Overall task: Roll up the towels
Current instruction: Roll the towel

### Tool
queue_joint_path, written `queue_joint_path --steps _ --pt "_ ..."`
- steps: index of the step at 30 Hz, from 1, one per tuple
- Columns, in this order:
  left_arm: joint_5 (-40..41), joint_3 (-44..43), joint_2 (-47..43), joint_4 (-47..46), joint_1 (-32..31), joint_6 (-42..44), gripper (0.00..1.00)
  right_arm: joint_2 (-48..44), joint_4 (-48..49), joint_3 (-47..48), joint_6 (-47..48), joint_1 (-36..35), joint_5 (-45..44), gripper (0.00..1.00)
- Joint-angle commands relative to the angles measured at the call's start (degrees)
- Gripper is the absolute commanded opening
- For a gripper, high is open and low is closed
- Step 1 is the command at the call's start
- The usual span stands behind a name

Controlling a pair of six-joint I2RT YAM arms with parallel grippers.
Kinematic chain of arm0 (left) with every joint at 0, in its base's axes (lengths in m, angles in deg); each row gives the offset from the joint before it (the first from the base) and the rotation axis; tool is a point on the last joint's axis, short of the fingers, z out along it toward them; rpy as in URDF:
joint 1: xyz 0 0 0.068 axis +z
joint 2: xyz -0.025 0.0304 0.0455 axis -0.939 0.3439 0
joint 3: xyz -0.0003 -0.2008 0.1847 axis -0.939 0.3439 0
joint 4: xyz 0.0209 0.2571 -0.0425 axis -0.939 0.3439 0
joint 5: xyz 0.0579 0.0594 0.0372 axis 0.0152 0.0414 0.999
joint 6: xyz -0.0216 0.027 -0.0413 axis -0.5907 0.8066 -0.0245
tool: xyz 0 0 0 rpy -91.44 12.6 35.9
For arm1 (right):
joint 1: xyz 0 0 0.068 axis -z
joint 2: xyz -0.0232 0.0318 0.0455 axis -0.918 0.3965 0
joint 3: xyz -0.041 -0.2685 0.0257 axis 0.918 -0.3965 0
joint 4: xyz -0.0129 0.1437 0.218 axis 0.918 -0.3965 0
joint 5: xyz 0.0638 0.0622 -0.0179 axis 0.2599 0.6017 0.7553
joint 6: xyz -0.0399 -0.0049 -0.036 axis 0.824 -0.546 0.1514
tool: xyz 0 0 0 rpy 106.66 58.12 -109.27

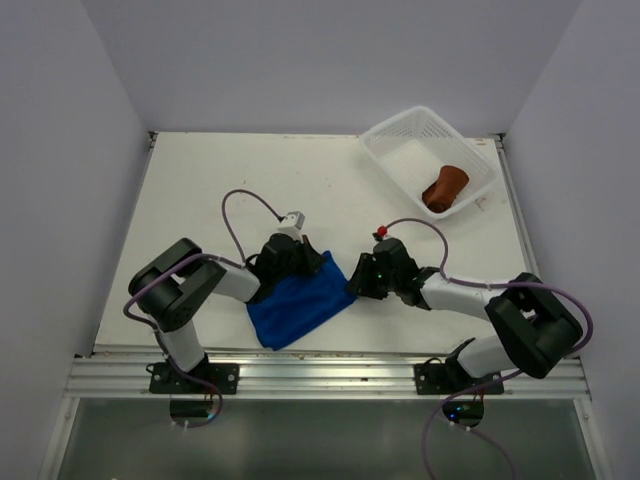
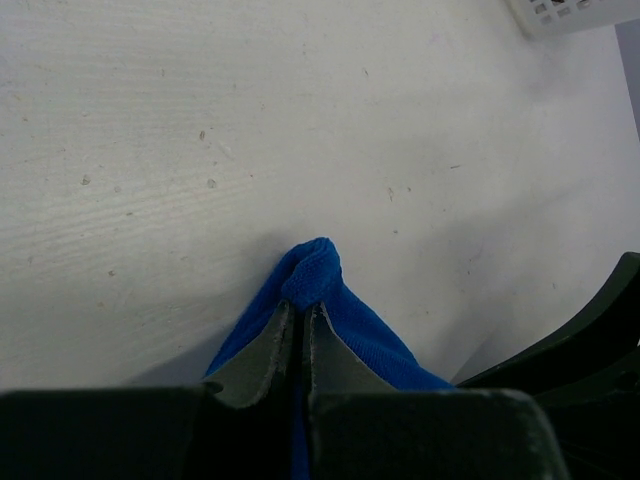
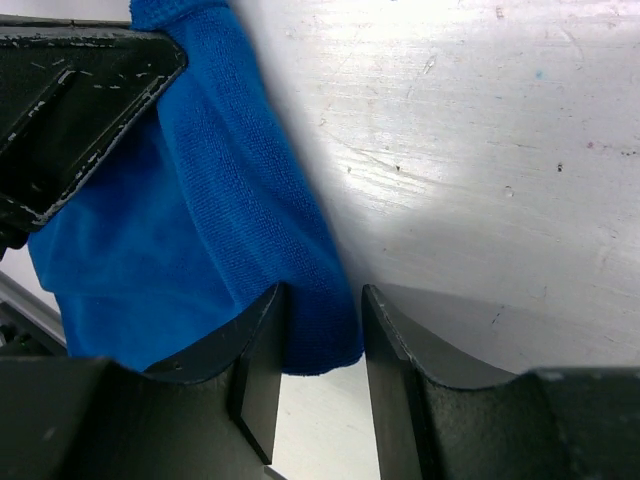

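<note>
Top external view showed the blue towel (image 1: 300,300) lying loosely spread on the surface (image 1: 200,190) between the two arms, with its far corners showing at both tools' fingertips. The left tool (image 2: 302,312) was clamped tight on a pinched-up corner of it, and the rest of the cloth was cut off behind the fingers. The right tool (image 3: 322,300) stood narrowly apart astride another corner. Whether its pads pressed the cloth, I could not tell. The rust-brown towel (image 1: 445,187) lay rolled in the white basket (image 1: 410,155) at the far right, well apart from the arms. Its lower end was hard to make out against the mesh wall.
</note>
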Motion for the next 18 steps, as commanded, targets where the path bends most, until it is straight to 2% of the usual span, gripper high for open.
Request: queue_joint_path --steps 1,6,10,15,18 --pt "3.10 1.73 -0.97 2.23 -0.26 0.80 0.00 0.64 0.80 -2.00 1.25 -0.02 1.98 0.39" --pt "3.54 1.64 -1.59 2.23 -0.18 0.71 0.00 0.29 -0.78 -2.09 3.00 -0.02 1.54 0.34" --pt "4.42 1.29 -2.11 3.11 -0.09 0.62 0.00 0.29 -2.18 -1.48 5.37 -0.54 1.63 0.26" --pt "4.51 -0.73 -3.08 6.18 0.35 -0.52 0.00 -1.12 -3.42 -1.56 7.75 -4.14 -1.44 0.10" --pt "3.98 -2.66 -4.30 9.17 1.05 -1.48 0.01 -2.17 -4.03 -1.04 9.07 -8.00 -6.62 0.00"
